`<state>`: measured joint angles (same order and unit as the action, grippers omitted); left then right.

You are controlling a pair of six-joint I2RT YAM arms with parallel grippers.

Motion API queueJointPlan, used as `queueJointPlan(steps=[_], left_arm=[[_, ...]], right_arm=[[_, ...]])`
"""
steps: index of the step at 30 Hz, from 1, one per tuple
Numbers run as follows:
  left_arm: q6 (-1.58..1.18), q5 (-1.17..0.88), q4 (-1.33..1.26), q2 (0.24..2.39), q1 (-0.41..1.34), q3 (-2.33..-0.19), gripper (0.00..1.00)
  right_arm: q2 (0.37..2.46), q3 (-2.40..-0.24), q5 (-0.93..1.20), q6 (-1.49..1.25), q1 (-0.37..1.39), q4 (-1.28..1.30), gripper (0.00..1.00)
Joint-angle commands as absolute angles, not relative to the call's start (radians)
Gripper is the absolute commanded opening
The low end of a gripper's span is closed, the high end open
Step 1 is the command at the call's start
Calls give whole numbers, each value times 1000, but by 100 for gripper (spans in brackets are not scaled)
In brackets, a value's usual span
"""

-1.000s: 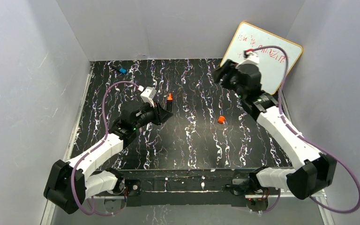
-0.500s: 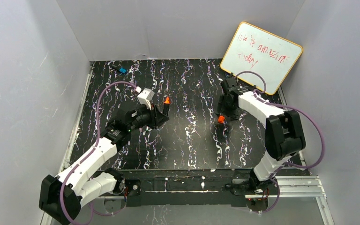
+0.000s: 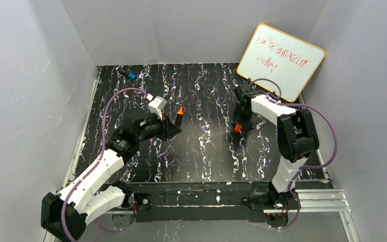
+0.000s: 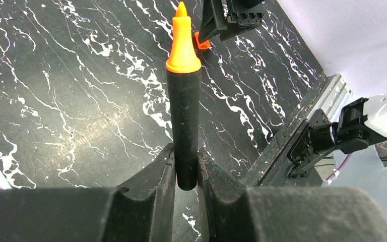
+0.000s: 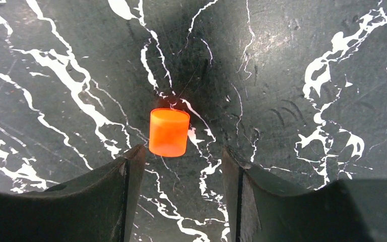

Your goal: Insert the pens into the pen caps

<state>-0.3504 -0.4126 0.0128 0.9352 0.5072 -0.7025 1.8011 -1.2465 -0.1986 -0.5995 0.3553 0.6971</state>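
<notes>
Marker point(image 4: 184, 121) stays gripped by left claw point(image 4: 186, 157); open right claw point(image 5: 182, 153) has seemingly neared cap point(image 5: 169, 132).

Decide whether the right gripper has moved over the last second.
Yes. The right gripper has moved away from the whiteboard, toward the near side, and now hangs open over the orange cap.

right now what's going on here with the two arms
The left arm holds a black marker, jaws shut on its barrel, the orange tip uncapped. The right arm has its open jaws lowered around the orange cap, which sits on the black marbled table between them, not gripped. Marker and cap are well apart.
</notes>
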Motion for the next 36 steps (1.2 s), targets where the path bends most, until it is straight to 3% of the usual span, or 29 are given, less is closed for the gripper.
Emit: queueJointPlan(steps=[1, 17, 28, 30, 36], left_arm=[[-319, -444, 45, 925, 511, -736, 0], [-295, -440, 72, 940, 511, -764, 0], [-288, -437, 88, 936, 511, -765, 0], [-285, -436, 92, 934, 511, -768, 0], [-281, -434, 96, 938, 511, -764, 0]], right_arm=[[1835, -1289, -199, -607, 356, 685, 64], [1874, -1294, -201, -591, 354, 645, 55], [1879, -1277, -191, -580, 355, 619, 32], [1876, -1273, -186, -578, 356, 615, 24], [1819, -1267, -191, -577, 357, 597, 19]])
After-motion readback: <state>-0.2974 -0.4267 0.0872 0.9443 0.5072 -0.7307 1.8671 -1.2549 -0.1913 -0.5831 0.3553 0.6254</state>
